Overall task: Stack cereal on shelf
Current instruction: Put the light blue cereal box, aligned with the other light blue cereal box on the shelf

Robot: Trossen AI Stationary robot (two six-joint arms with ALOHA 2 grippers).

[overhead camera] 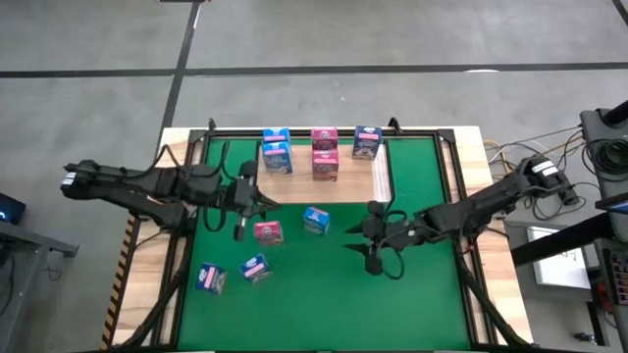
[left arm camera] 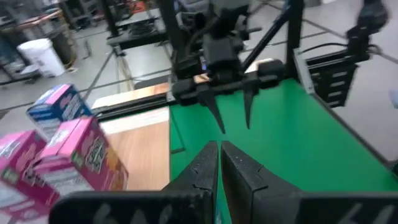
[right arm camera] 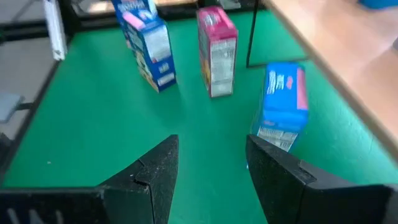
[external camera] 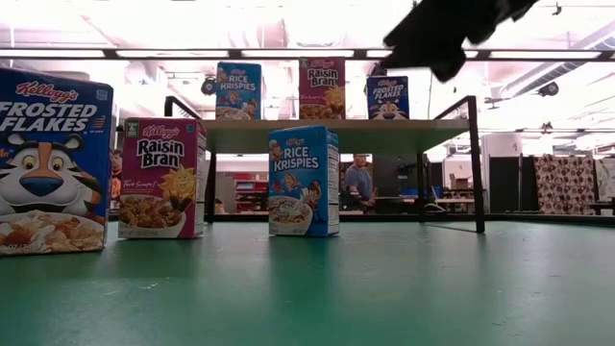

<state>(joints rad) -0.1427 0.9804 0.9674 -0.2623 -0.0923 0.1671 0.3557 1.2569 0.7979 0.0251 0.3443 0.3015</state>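
The shelf (overhead camera: 324, 186) is a light-wood board in a black frame at the table's far side. Light blue (overhead camera: 277, 153), pink (overhead camera: 325, 155) and dark blue (overhead camera: 367, 144) cereal boxes stand on it. On the green mat stand a light blue box (overhead camera: 316, 220), a pink one (overhead camera: 267, 231) and two dark blue ones (overhead camera: 255, 268) (overhead camera: 211, 278). My left gripper (overhead camera: 267, 202) (left arm camera: 219, 163) is shut and holds nothing, above the mat just left of the shelf's near edge. My right gripper (overhead camera: 351, 238) (right arm camera: 211, 168) hangs open over the mat, right of the light blue box (right arm camera: 283, 106).
The shelf's black frame posts (external camera: 474, 163) rise at the far side. Bare green mat (overhead camera: 412, 304) lies near and to the right. Cables and equipment (overhead camera: 589, 176) sit past the table's right edge. A person (external camera: 360, 180) shows in the room behind.
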